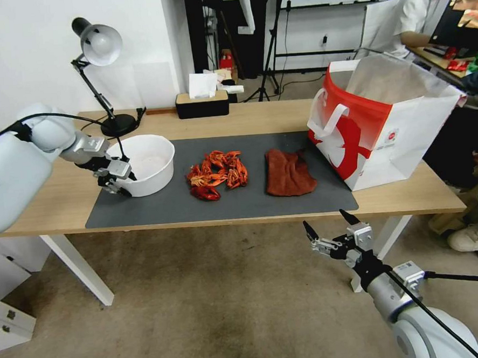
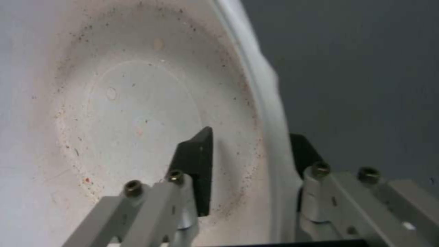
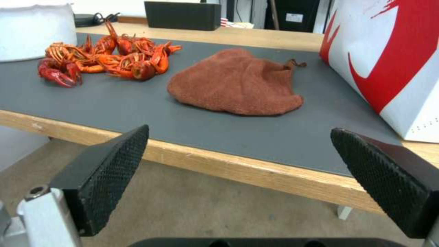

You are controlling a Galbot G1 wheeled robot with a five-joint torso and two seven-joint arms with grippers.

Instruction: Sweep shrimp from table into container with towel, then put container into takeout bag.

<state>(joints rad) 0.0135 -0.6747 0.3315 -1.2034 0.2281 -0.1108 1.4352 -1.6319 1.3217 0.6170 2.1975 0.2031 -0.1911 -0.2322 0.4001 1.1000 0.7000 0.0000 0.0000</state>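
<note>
the left hand [image 2: 249,144] straddles the container [image 1: 150,161] rim, one finger hidden outside the wall; whether it is clenched, i cannot tell. the right hand [image 1: 328,225] hangs released in front of the tabletop [image 1: 62,195] front edge.

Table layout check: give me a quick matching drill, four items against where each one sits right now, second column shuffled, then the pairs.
Items:
1. container
2. shrimp
3. towel
4. takeout bag

Places:
A. on the mat, between shrimp and bag
B. rim straddled by the left gripper
C. standing at the table's right end
D. heaped mid-mat, beside the bowl

Pairs: 1-B, 2-D, 3-A, 4-C. The right gripper is open in front of the table edge.
</note>
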